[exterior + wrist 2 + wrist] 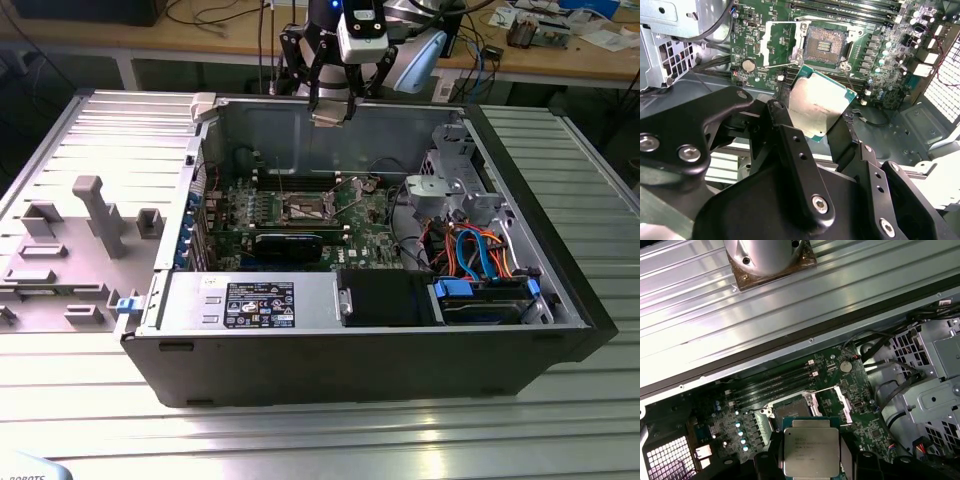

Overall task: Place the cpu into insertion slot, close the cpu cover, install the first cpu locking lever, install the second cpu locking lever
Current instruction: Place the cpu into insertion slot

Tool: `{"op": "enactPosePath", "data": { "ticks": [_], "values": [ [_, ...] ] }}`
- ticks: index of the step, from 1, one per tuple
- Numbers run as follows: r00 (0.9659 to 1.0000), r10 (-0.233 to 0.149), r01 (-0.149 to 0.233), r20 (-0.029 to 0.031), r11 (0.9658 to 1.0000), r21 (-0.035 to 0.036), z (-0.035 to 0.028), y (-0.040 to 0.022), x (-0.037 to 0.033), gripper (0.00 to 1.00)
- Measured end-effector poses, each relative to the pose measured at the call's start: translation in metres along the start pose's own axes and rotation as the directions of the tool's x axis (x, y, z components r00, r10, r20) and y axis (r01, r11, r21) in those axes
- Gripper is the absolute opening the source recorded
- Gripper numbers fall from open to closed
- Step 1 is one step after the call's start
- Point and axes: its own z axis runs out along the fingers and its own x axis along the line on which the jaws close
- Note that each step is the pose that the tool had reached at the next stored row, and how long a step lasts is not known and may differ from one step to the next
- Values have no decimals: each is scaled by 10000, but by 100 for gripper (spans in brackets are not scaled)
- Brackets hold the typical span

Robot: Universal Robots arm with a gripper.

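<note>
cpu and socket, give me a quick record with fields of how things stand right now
cpu: held in the gripper, above the motherboard, not seated
gripper: shut on the cpu
insertion slot: empty, contacts exposed
cpu cover: swung open beside the slot
computer case: side open, on a ribbed metal table

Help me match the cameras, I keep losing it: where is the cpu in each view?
Exterior view: cpu near the picture's top, above the insertion slot.
Second wrist view: cpu tilted, in front of the insertion slot.
First wrist view: cpu face-on, its edge meeting the insertion slot.
Shared landmark: the insertion slot.
</note>
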Motion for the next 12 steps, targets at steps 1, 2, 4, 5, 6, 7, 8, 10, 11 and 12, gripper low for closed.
{"op": "enactPosePath", "data": {
  "ticks": [1,2,4,5,6,7,8,10,11,12],
  "values": [
    [10000,0,0,0,10000,0,0,0,0,54],
    [10000,0,0,0,10000,0,0,0,0,54],
    [10000,1,-1,0,10000,0,0,0,0,54],
    [10000,6,-6,1,10000,0,0,0,0,54],
    [10000,12,-12,1,10000,0,0,0,0,54],
    [10000,47,-47,4,10000,-1,0,0,0,54],
    [10000,89,-89,8,10000,-1,0,0,0,54],
    [9998,175,-175,16,9998,-3,1,0,0,54],
    [9998,206,-206,19,9998,-4,1,0,0,54],
    [9997,233,-233,21,9997,-5,1,0,0,54]
  ]
}}
